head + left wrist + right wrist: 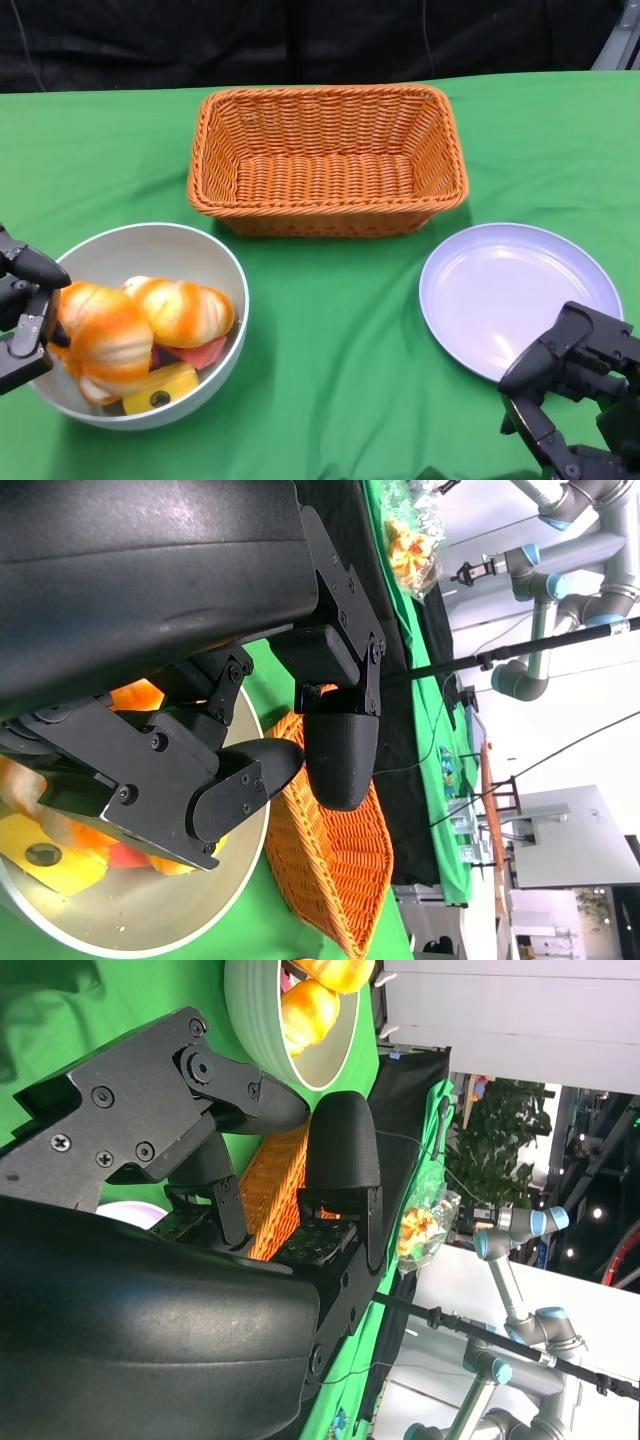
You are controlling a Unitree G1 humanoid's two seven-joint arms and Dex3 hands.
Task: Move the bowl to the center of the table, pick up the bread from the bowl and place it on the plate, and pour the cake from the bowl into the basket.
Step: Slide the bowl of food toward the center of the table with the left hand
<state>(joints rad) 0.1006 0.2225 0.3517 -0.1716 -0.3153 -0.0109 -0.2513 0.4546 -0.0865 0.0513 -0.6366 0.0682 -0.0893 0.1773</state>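
Bare green cloth (340,340) is lying open between the bowl (200,262) and the plate (470,300); the basket (327,160) is blocking the far side.

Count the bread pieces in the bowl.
2 visible: one bread roll at the white bowl's left side beside the left hand, another bread roll just right of it. More may be hidden underneath.

The left hand (25,310) sits at the lower left with fingers closed and nothing held, while the right hand (570,385) sits low at the lower right, fingers likewise closed and empty.
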